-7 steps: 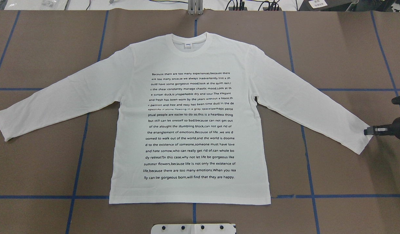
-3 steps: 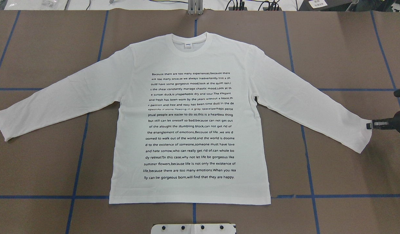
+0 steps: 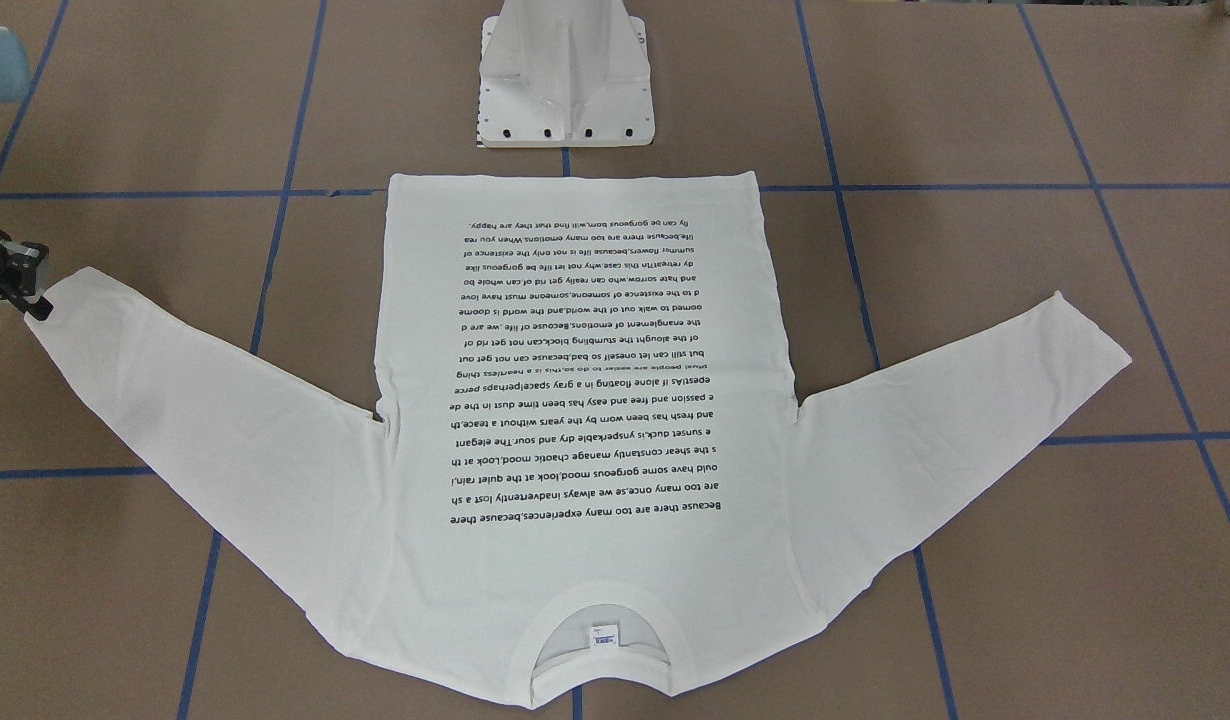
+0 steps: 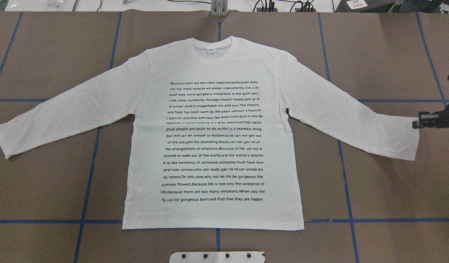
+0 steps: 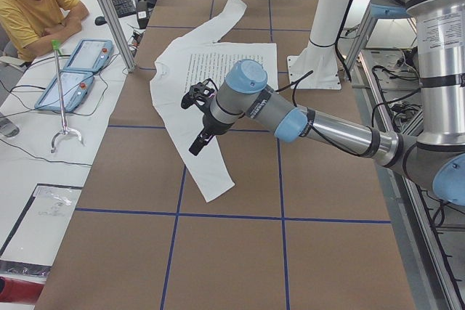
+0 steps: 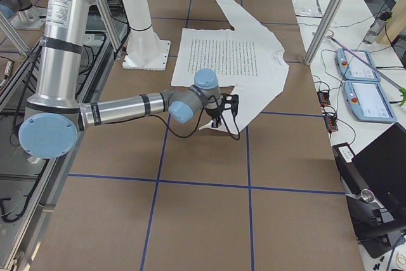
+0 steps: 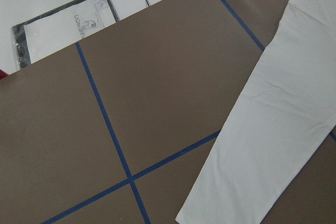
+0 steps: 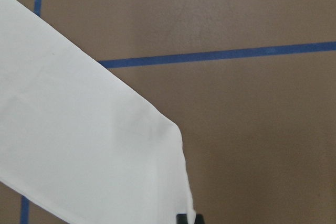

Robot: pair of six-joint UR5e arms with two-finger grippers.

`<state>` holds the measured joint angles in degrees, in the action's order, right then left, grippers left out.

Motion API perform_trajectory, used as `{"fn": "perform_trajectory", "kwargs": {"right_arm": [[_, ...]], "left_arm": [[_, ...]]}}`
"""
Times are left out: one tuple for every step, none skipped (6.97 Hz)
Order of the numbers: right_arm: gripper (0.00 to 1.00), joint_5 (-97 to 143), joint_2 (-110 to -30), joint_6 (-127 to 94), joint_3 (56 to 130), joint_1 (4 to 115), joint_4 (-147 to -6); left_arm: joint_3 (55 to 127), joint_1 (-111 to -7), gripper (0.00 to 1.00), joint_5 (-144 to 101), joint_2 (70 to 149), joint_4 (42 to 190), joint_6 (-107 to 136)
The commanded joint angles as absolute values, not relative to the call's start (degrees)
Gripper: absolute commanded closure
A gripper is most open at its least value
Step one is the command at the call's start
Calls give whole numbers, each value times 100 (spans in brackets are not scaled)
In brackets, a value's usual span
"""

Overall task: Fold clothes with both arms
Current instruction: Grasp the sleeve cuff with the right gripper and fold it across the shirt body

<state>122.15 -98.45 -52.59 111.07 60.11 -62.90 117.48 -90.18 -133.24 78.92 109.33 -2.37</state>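
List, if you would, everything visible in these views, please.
T-shirt: one, white with black text, spread mid-table.
Table: one, brown with blue tape grid.
Pedestal base: one, white, by the shirt's hem.
Teach pendants: two, blue-grey, side bench.
Operator: one, yellow shirt, seated at that bench.
Left arm: one, grey, above one sleeve.
Left end effector: one, black, state unclear.
Right arm: one, grey, reaching the other sleeve.
Right end effector: one, black, shut on that cuff.
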Motion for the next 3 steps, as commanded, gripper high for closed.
{"fn": "perform_trajectory", "kwargs": {"right_arm": [[100, 12139, -8079, -5265, 11637, 6126, -9058], [100, 12042, -7094, -5273, 11550, 5917, -10045], [100, 11771, -6240, -5334, 11244, 5645, -10507]], "left_arm": [[11742, -9018, 0, -13324, 7893, 10934, -237], [11742, -9018, 0, -13324, 7893, 10934, -237], [11725, -9018, 0, -13324, 7901, 10934, -237]]}}
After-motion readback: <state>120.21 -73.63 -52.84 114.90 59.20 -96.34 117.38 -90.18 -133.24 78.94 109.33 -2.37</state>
